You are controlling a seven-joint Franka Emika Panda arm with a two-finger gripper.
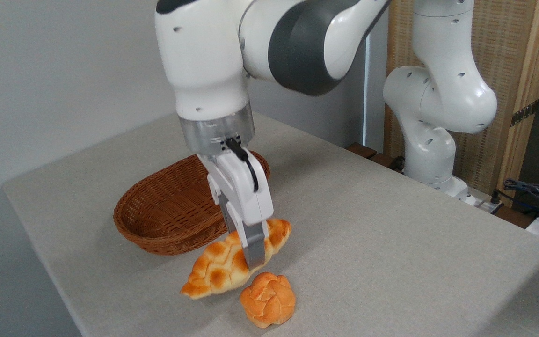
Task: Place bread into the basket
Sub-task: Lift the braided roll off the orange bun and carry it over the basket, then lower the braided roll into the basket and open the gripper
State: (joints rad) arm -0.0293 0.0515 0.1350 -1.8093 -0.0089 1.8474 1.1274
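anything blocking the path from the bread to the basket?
Nothing visible. The gripper has its jaws around the middle of the bread, right beside the basket's near rim. The basket looks empty, though the arm hides part of it. The round bun sits on the far side of the loaf, away from the basket.

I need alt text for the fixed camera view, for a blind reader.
A white robot arm's claw grips a long braided bread at its middle, on or just above a grey table. An empty brown wicker basket stands just behind, and a small round orange bun lies in front.
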